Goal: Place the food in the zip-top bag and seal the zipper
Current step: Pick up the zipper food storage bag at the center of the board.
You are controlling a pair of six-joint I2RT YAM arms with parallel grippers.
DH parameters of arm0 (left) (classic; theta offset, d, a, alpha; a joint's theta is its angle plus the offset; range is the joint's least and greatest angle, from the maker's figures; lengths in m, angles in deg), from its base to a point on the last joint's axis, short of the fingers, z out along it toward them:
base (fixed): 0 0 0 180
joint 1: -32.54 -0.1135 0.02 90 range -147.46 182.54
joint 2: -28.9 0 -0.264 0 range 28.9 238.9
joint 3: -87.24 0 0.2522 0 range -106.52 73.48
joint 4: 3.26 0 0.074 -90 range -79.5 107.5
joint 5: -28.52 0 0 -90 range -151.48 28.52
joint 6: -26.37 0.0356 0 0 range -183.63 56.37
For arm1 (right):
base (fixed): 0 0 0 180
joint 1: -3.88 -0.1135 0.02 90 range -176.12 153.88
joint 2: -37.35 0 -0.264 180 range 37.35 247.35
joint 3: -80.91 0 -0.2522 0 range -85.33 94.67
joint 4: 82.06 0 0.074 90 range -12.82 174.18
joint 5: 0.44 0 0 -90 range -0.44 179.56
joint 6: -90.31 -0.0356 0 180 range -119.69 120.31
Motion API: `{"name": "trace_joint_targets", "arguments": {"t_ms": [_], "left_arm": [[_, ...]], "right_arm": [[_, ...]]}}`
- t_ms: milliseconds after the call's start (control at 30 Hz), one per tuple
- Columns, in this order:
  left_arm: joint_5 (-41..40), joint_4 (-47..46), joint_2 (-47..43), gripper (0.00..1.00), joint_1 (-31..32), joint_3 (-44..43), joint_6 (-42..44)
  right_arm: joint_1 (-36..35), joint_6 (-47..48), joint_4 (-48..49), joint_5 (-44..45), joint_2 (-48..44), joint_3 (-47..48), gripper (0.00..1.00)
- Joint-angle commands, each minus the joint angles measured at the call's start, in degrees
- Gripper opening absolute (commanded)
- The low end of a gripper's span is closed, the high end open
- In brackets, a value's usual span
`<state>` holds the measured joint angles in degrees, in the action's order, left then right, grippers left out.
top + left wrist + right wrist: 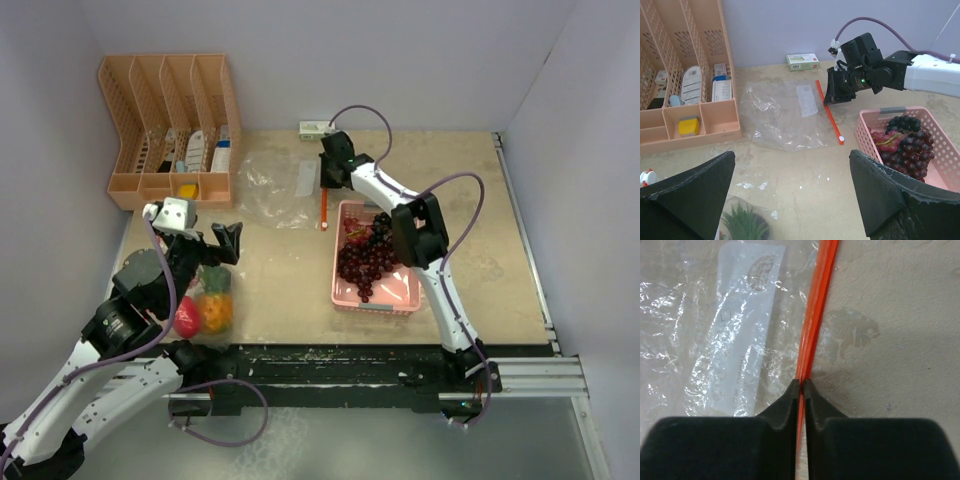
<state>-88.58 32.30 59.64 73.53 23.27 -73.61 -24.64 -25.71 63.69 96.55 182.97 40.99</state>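
Top external view, from the left: a peach-coloured organizer [165, 130] stands upper left. Below it the left gripper [791, 160] hovers with its jaws spread wide, holding nothing. Under that arm lie the pineapple [215, 310] and a red piece [187, 317], partly hidden by it. Mid-frame the zip-top bag [272, 185] lies flat on the desk [480, 230], apparently empty. At its right edge the right gripper [801, 382] has its jaws pinched on the orange zipper [815, 315]. Right again, the grapes [365, 262] sit in the pink tray [400, 292]. I'd worry the thin strip slips from that pinch, or that the light bag drags instead of parting. Whether the zipper is parted I cannot tell.
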Motion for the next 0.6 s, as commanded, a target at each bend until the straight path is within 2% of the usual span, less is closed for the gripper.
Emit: {"name": "trace_joint_targets", "arguments": {"t_ms": [0, 133, 300, 533, 567], "left_arm": [[0.91, -1.64, 0.47, 0.99, -0.15, 0.0, 0.36], [1.18, -0.97, 1.69, 0.99, -0.12, -0.51, 1.45], [1.48, -0.51, 5.3, 0.99, -0.16, -1.16, 0.87], [12.53, -11.5, 13.2, 0.99, -0.18, 2.23, 1.97], [13.68, -12.86, 15.38, 0.96, -0.17, 2.43, 2.17]], "right_arm": [[-0.14, 0.04, 0.52, -2.6, 0.16, -2.99, 0.0], [-0.1, 0.2, 6.11, -6.32, -6.12, -8.72, 0.0], [-0.14, 0.08, 14.57, -12.67, -18.21, -19.8, 0.0], [-0.29, -3.88, 21.09, -19.87, -30.77, -32.76, 0.0], [-0.36, -4.17, 21.74, -20.38, -31.88, -33.94, 0.0]]}}
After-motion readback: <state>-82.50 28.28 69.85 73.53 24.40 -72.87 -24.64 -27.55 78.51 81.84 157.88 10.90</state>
